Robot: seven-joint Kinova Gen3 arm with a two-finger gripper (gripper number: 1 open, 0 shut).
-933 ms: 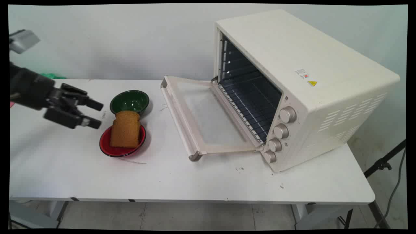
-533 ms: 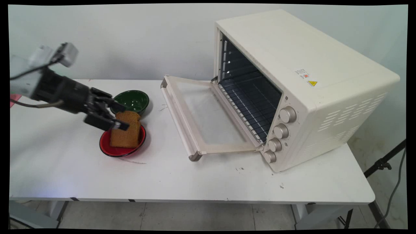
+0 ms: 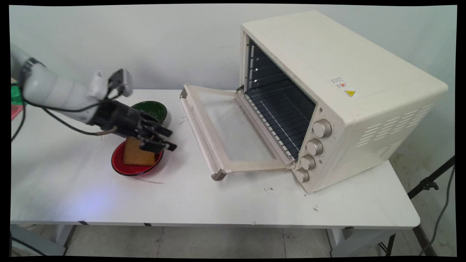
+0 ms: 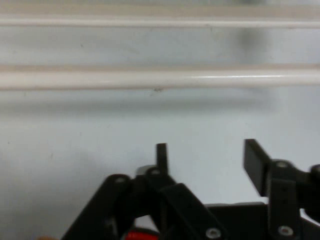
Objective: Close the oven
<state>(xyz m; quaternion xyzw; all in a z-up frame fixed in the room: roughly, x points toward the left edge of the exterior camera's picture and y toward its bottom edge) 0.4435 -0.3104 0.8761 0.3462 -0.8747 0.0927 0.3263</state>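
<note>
Black pincer hovers with its fingers spread apart and nothing between them, above the red bowl and the brown bread slice standing in it, toward the table's left edge; a green bowl sits just behind, nearer the far edge; the cream toaster oven fills the right side, its door folded down, a yellow warning label on top, its writing too small to read.

Tool hangs over the bread slice in the red bowl, fingers apart, green bowl behind.
</note>
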